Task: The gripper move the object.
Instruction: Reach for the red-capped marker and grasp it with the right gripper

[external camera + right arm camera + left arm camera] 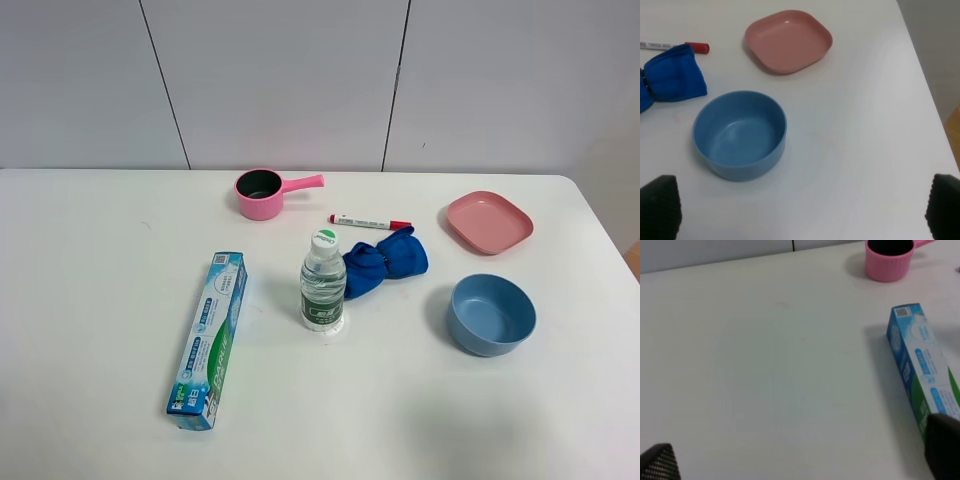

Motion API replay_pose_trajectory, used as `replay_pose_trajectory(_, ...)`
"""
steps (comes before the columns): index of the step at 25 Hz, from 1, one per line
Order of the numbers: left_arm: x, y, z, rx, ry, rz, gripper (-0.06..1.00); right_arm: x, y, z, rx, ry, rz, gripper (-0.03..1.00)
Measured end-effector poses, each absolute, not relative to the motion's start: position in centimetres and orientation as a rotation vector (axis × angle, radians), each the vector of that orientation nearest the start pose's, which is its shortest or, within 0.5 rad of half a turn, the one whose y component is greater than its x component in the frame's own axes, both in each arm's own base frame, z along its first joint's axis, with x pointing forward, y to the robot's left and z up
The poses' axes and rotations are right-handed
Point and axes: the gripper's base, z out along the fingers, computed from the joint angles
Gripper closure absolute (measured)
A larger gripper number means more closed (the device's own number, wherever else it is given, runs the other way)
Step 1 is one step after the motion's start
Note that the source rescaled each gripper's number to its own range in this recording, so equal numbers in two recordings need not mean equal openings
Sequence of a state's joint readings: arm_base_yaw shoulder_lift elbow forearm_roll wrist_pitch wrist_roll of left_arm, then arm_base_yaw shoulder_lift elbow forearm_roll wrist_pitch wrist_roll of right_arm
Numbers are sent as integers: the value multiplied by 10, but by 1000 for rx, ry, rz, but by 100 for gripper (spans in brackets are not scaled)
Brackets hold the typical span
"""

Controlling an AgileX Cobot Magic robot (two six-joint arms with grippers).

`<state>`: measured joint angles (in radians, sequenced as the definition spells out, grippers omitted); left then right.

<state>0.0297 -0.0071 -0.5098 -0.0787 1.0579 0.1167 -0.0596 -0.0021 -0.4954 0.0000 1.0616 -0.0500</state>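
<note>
The white marker pen (371, 221) with a red cap and red end lies flat on the white table (100, 260), behind a blue cloth (385, 262) and right of a pink ladle cup (262, 193). Its red cap also shows in the right wrist view (696, 48), far from the fingers. Neither arm shows in the exterior high view. My left gripper (800, 457) is open and empty over bare table, next to the toothpaste box (922, 367). My right gripper (802, 210) is open and empty, just short of the blue bowl (740, 134).
A water bottle (323, 283) stands at the centre, touching the cloth. The blue-green toothpaste box (208, 338) lies at the front left. A pink plate (488, 222) and the blue bowl (491, 314) sit at the right. The table's right edge (600, 230) is near.
</note>
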Motion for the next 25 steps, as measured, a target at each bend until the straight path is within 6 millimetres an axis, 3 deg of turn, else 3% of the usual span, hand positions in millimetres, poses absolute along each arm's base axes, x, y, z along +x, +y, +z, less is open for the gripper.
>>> replay_pose_trajectory(25, -7, -6, 280, 92, 2020, -1, -6, -5, 0, 276, 18, 2048, -63, -3)
